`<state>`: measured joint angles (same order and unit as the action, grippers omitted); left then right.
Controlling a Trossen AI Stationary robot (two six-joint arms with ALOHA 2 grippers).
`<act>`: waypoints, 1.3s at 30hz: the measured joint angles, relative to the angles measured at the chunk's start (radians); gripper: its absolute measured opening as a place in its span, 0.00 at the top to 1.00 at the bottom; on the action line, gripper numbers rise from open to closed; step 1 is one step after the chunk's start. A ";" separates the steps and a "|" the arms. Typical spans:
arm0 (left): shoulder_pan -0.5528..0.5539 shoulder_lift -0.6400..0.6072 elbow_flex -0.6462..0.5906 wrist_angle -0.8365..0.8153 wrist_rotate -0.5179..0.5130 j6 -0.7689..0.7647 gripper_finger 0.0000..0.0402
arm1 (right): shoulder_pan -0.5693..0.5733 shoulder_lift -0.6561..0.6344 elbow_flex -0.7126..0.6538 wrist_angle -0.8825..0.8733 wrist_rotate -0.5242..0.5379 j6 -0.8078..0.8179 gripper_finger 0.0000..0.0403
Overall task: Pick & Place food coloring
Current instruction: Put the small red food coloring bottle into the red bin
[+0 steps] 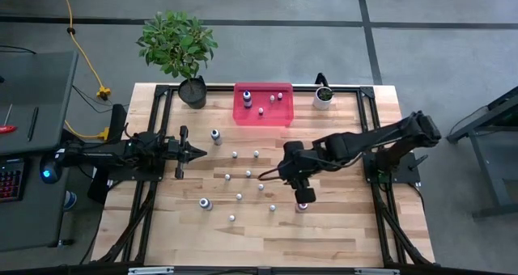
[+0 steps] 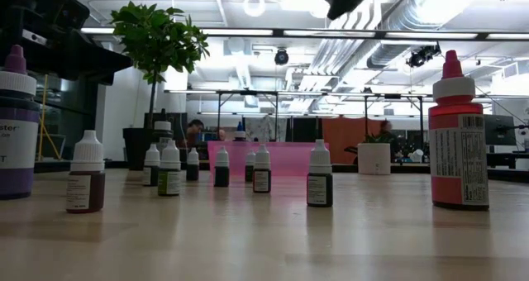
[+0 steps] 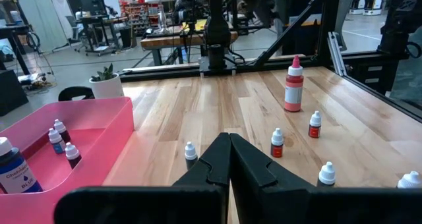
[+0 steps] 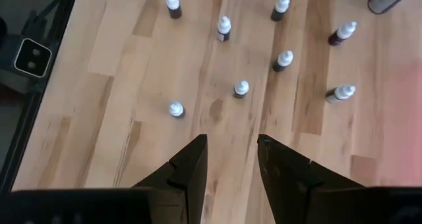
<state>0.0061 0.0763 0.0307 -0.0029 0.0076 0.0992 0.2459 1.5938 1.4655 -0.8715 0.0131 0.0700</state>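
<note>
Several tiny white-capped food coloring bottles stand upright on their bases across the middle of the wooden table. A larger red one stands toward the near right and a purple one toward the near left. A few more bottles stand inside the pink tray at the far edge. My right gripper hangs open above the scattered bottles, pointing steeply down, with nothing between its fingers. My left gripper rests shut and level at the table's left.
A leafy plant in a dark pot stands at the far left corner. A small white plant pot sits right of the tray. Black frame rails run along the table's sides. Bare wood lies along the near edge.
</note>
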 joint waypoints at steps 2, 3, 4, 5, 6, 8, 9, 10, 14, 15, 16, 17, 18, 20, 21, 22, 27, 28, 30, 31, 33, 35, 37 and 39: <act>0.000 0.000 0.000 0.000 0.000 0.000 1.00 | 0.006 0.039 0.083 -0.059 0.008 0.000 0.69; 0.000 0.000 0.000 0.000 0.000 0.000 1.00 | 0.009 0.059 0.123 -0.084 0.013 0.000 0.69; 0.000 0.000 0.000 0.000 0.000 0.000 1.00 | 0.011 0.079 0.162 -0.109 0.015 0.000 0.69; 0.000 0.000 0.000 0.000 0.000 0.000 1.00 | 0.013 0.098 0.197 -0.135 0.014 0.000 0.69; 0.000 0.000 0.000 0.000 0.000 0.000 1.00 | 0.017 0.116 0.234 -0.159 0.013 0.000 0.69; 0.000 0.000 0.000 0.000 0.000 0.000 1.00 | 0.024 0.150 0.307 -0.205 0.006 0.000 0.69; 0.000 0.000 0.000 0.000 0.000 0.000 1.00 | 0.029 0.168 0.341 -0.227 0.006 0.005 0.69; 0.000 0.000 0.000 0.000 0.000 0.000 1.00 | 0.035 0.186 0.374 -0.250 0.006 0.013 0.69; 0.000 0.000 0.000 0.000 0.000 0.000 1.00 | 0.058 0.264 0.472 -0.312 -0.005 0.048 0.69; 0.000 0.000 0.000 0.000 0.000 0.000 1.00 | 0.064 0.280 0.487 -0.316 -0.014 0.059 0.69; 0.000 0.000 0.000 0.000 0.000 0.000 1.00 | 0.070 0.297 0.498 -0.317 -0.022 0.069 0.68; 0.000 0.000 0.000 0.000 0.000 0.000 1.00 | 0.076 0.311 0.507 -0.316 -0.027 0.081 0.66; 0.000 0.000 0.000 0.000 0.000 0.000 1.00 | 0.083 0.323 0.516 -0.315 -0.033 0.087 0.65; 0.000 0.000 0.000 0.000 0.000 0.000 1.00 | 0.099 0.346 0.525 -0.311 -0.039 0.104 0.61; 0.000 0.000 0.000 0.000 0.000 0.000 1.00 | 0.108 0.355 0.524 -0.308 -0.039 0.116 0.59; 0.000 0.000 0.000 0.000 0.000 0.000 1.00 | 0.115 0.364 0.521 -0.301 -0.040 0.131 0.57; 0.000 0.000 0.000 0.000 0.000 0.000 1.00 | 0.157 0.416 0.517 -0.273 -0.020 0.168 0.47; 0.000 0.000 0.000 0.000 0.000 0.000 1.00 | 0.163 0.428 0.516 -0.271 -0.019 0.169 0.46; 0.000 0.000 0.000 0.000 0.000 0.000 1.00 | 0.171 0.452 0.516 -0.268 -0.017 0.173 0.44; 0.000 0.000 0.000 0.000 0.000 0.000 1.00 | 0.175 0.463 0.516 -0.268 -0.008 0.178 0.44; 0.000 0.000 0.000 0.000 0.000 0.000 1.00 | 0.178 0.488 0.516 -0.268 0.013 0.186 0.44; 0.000 0.000 0.000 0.000 0.000 0.000 1.00 | 0.182 0.509 0.515 -0.268 0.024 0.191 0.43; 0.000 0.000 0.000 0.000 0.000 0.000 1.00 | 0.181 0.524 0.515 -0.262 0.026 0.194 0.43; 0.000 0.000 0.000 0.000 0.000 0.000 1.00 | 0.176 0.539 0.516 -0.261 0.026 0.211 0.43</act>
<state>0.0059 0.0765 0.0307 -0.0029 0.0075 0.0990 0.4219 2.1323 1.9811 -1.1324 0.0387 0.2809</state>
